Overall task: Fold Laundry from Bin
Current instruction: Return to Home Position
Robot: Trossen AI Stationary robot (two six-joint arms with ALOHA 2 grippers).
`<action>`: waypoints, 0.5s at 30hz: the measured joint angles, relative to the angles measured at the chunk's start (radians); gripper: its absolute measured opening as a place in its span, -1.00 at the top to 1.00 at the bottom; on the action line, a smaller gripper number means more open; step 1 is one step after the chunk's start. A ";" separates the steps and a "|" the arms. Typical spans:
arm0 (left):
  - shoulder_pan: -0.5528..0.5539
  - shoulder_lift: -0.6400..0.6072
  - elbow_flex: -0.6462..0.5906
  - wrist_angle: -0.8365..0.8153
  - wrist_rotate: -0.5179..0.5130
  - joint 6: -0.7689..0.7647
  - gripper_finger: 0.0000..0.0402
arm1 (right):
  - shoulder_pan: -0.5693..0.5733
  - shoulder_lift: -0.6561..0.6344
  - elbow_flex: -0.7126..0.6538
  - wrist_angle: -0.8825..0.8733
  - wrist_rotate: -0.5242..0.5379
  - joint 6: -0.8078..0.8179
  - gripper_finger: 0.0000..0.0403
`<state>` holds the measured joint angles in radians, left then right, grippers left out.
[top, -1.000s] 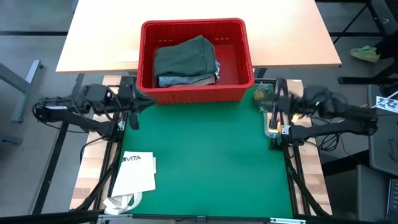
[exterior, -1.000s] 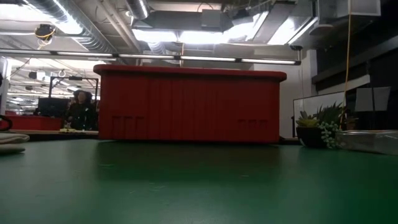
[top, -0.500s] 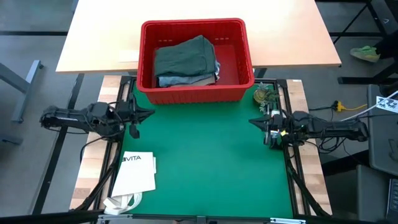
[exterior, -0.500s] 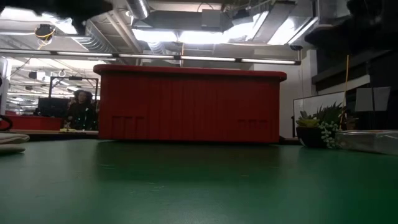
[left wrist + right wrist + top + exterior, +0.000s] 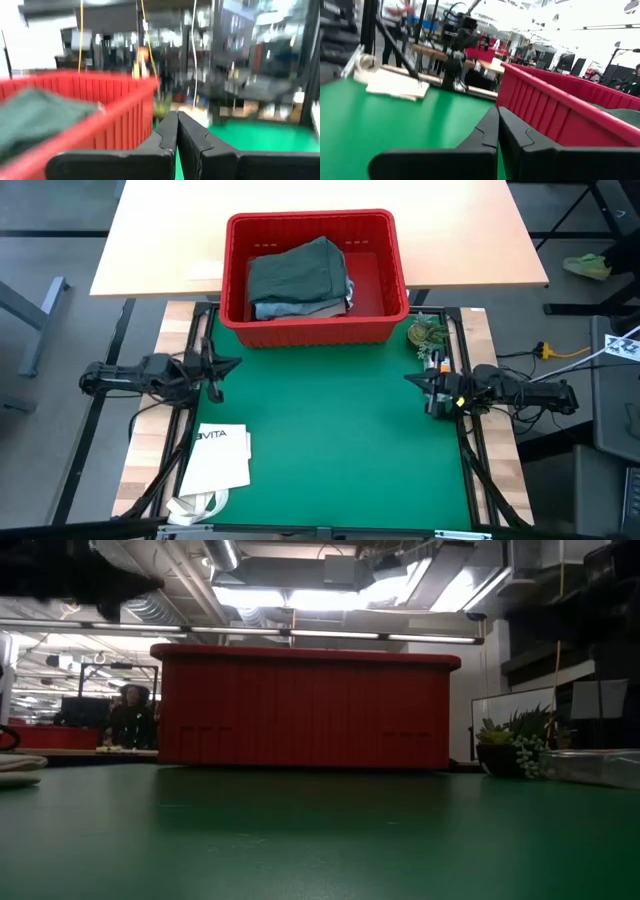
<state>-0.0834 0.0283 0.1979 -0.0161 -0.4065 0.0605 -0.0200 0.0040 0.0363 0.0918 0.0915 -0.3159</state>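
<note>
Laundry and bin share the far end of the green worktop (image 5: 330, 440), the biggest surface in view, which fills the space between the two arms. Beyond it is a second, pale wooden worktop (image 5: 470, 230), and the bin (image 5: 310, 332) stands where the two meet. It is a red rectangular basket with slotted walls and a rolled rim. From table height it appears as a broad red wall across the middle of the scene.

The laundry (image 5: 298, 275) lies inside the bin as one folded stack. A dark green piece is on top, and bluish layers show at the stack's near edge. The stack sits toward the bin's centre and left, leaving a strip of bare red floor on the robot's right.

Both arms are held raised above the worktop's side edges, stretched out sideways and pointing inward. The left end effector (image 5: 225, 365) hangs just short of the bin's near left corner, apart from it. Its wrist view shows the fingers pressed together with nothing between them. The right end effector (image 5: 410, 378) is likewise closed and empty, near the right edge and well clear of the bin and the stack.

A white "VITA" tote bag (image 5: 222, 458) lies flat at the near left corner. A small potted plant (image 5: 425, 333) stands by the bin's near right corner.
</note>
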 joint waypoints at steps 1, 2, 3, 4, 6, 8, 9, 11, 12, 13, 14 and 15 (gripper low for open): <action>0.000 0.002 -0.017 -0.009 0.001 -0.004 0.99 | 0.000 0.001 0.000 -0.013 0.005 -0.010 0.97; 0.000 -0.007 -0.036 -0.035 0.003 -0.010 0.99 | 0.000 0.003 0.001 -0.025 0.006 -0.017 0.97; 0.000 -0.014 -0.049 -0.038 0.005 -0.017 0.99 | 0.000 0.002 0.001 -0.047 0.011 -0.019 0.97; 0.000 -0.018 -0.061 -0.016 0.005 -0.021 0.99 | 0.000 0.002 0.001 -0.065 0.012 -0.022 0.97; 0.000 -0.025 -0.098 0.013 -0.001 -0.029 0.99 | 0.000 0.000 0.000 -0.078 0.013 -0.029 0.97; 0.000 -0.025 -0.154 0.040 0.007 -0.034 0.99 | 0.000 0.000 0.001 -0.091 0.014 -0.030 0.97; -0.001 -0.025 -0.180 0.085 0.008 -0.033 0.99 | 0.000 0.000 -0.005 -0.087 0.014 -0.034 0.97; 0.000 -0.025 -0.190 0.103 0.003 -0.029 0.99 | 0.000 0.000 -0.028 -0.052 0.013 -0.059 0.97; 0.001 -0.024 -0.190 0.100 0.004 -0.029 0.99 | 0.000 0.001 -0.028 -0.052 0.012 -0.063 0.97; 0.001 -0.024 -0.191 0.097 0.004 -0.026 0.99 | 0.000 0.003 -0.028 -0.051 0.013 -0.068 0.97; 0.001 -0.024 -0.191 0.101 0.004 -0.020 0.99 | 0.000 0.008 -0.028 -0.051 0.013 -0.075 0.97; 0.001 -0.024 -0.191 0.102 0.004 -0.011 0.99 | 0.000 0.013 -0.028 -0.053 0.012 -0.083 0.97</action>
<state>-0.0826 0.0042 0.0071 0.0859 -0.4023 0.0499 -0.0200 0.0172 0.0082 0.0390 0.1040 -0.3990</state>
